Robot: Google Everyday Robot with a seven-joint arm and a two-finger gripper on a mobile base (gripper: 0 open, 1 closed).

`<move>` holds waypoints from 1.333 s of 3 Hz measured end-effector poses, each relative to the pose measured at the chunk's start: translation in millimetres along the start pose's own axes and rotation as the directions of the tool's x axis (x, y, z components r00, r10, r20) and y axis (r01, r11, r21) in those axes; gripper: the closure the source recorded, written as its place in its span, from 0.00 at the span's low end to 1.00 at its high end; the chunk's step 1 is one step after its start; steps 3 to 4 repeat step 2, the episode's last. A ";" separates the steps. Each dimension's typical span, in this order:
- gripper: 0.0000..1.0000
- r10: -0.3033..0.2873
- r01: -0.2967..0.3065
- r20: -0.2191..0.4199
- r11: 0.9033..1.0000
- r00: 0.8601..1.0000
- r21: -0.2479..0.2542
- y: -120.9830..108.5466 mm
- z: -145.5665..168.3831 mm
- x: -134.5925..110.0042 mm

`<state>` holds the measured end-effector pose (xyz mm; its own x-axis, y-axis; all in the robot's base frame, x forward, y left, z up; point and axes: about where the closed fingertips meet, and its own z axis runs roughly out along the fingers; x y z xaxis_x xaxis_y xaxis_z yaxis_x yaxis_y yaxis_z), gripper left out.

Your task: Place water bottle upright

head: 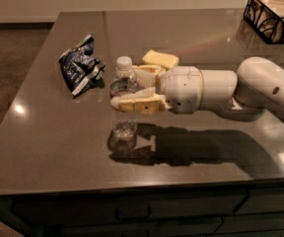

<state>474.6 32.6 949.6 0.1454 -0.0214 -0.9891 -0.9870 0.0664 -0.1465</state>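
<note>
The water bottle (124, 83) is clear and ribbed with a white cap. It stands upright near the middle of the dark table (58, 147), its base at or just above the surface. My gripper (128, 88) reaches in from the right and is open around the bottle's upper body. One cream finger (137, 104) is on the near side and the other (147, 71) on the far side. The bottle's middle is partly hidden behind the near finger.
A blue-and-white foil snack bag (80, 64) lies left of the bottle. A pale yellow sponge (160, 59) lies behind the gripper. A black wire basket (274, 17) stands at the back right. The table's front edge runs close below.
</note>
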 end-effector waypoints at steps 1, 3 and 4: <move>0.00 -0.001 0.001 0.000 1.000 1.000 -0.004 0.9 1.9 -0.8; 0.00 -0.001 0.001 0.000 1.000 1.000 -0.004 1.0 2.0 -0.8; 0.00 -0.001 0.001 0.000 1.000 1.000 -0.004 1.0 2.0 -0.8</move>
